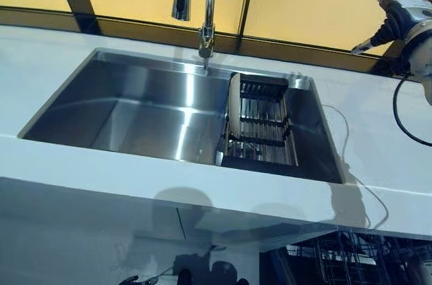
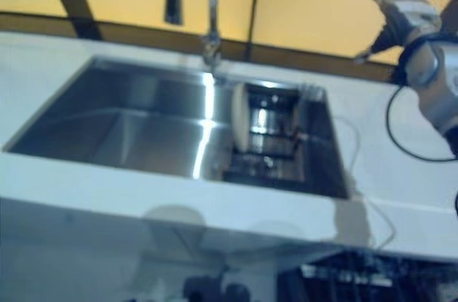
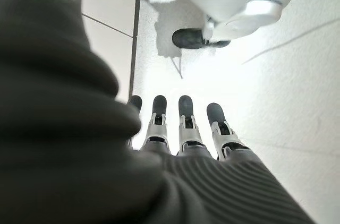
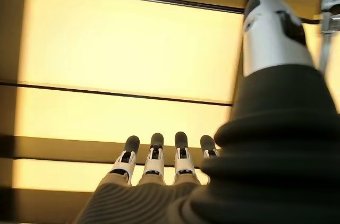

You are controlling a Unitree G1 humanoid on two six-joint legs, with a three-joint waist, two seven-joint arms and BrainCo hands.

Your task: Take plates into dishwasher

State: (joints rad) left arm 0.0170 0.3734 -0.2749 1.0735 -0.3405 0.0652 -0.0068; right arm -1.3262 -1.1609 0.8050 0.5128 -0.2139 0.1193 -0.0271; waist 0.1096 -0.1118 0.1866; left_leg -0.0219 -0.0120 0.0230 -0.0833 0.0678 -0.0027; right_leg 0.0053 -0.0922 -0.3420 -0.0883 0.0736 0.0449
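Observation:
A white plate [image 1: 234,113] stands on edge at the left end of a dark dish rack [image 1: 263,130] in the right part of the steel sink [image 1: 135,106]. My right hand [image 1: 398,11] is raised above the counter's back right corner, well away from the plate. Its fingers [image 4: 154,160] are straight and hold nothing. My left hand [image 3: 187,123] shows only in its wrist view, hanging low over the floor with straight, empty fingers.
A tall faucet [image 1: 206,21] rises behind the sink's middle. The white counter [image 1: 378,143] surrounds the sink. Below the counter at the lower right a wire dishwasher rack [image 1: 344,258] shows. A thin cable [image 1: 351,170] lies on the counter to the right of the sink.

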